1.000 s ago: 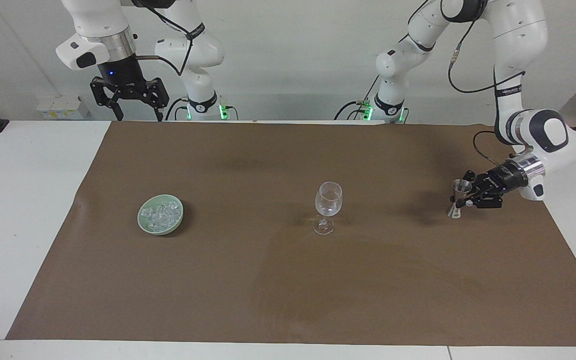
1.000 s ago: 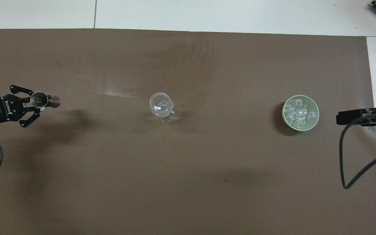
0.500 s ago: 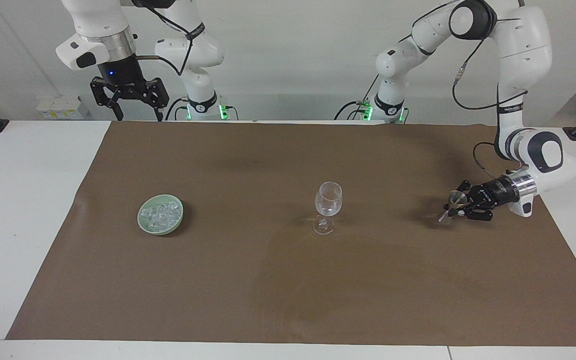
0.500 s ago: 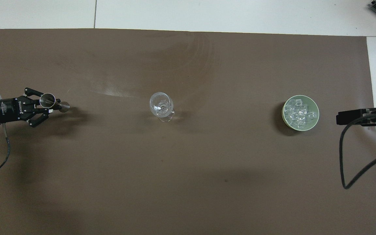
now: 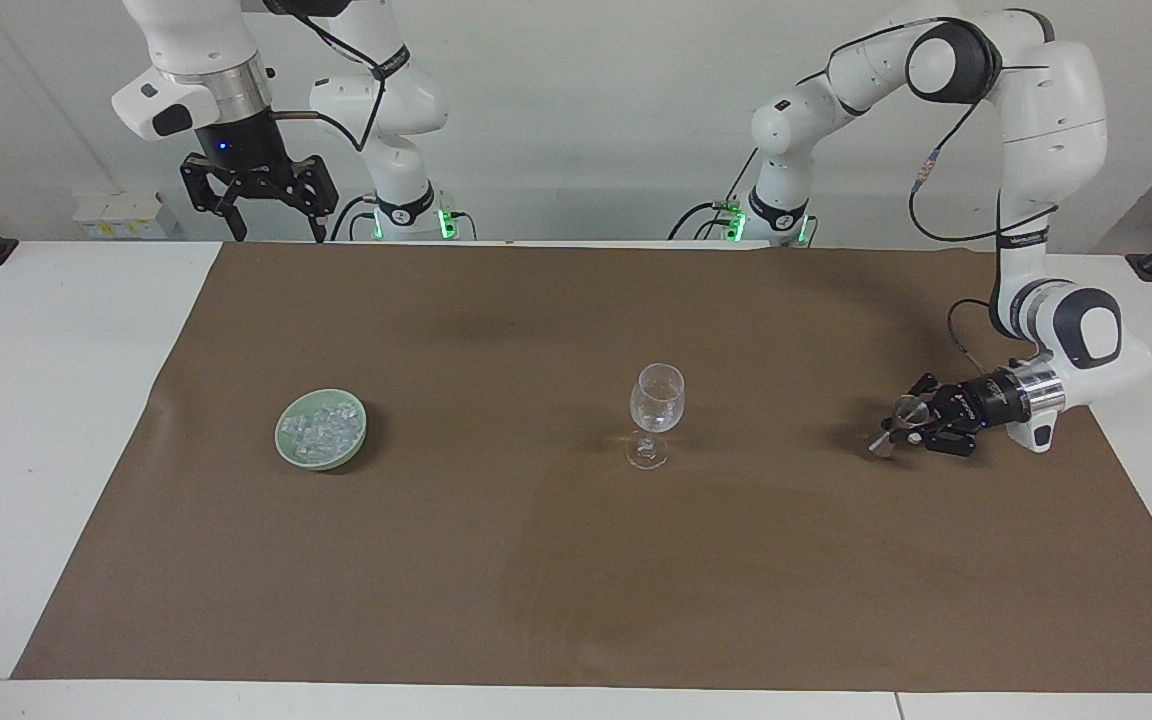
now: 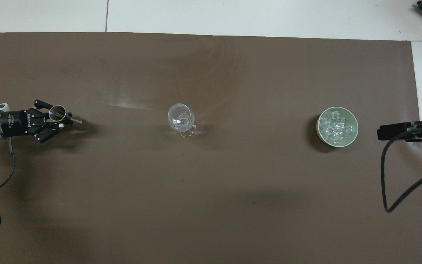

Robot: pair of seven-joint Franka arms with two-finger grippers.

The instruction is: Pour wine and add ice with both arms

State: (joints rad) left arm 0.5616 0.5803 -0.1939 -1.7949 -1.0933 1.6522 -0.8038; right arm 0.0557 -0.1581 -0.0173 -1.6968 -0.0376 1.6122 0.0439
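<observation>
- Since the earlier frame the left gripper (image 5: 908, 424) has sunk lower over the brown mat (image 5: 576, 600) at the left arm's end of the table, and the small silver double-cone metal measuring cup (image 5: 898, 422) it carries has tipped further over.
- The left gripper is clamped shut on that cup, whose long axis now slants, lower cone toward the mat; whether its lower rim touches the mat is hard to tell.
- The clear stemmed wine glass (image 5: 655, 413) stands upright mid-mat, well apart from the cup, toward the right arm's end from the claw; the left arm is the nearer one.
- The heap of small clear ice cubes (image 5: 324, 427) lies in the pale green round bowl (image 5: 288, 445), toward the right arm's end.
- The right gripper (image 5: 267, 212) waits, fingers spread wide and empty, high above the mat's right-arm end.
- The overhead view shows the cup's open mouth (image 6: 57, 112); the facing view alone gives its height.
</observation>
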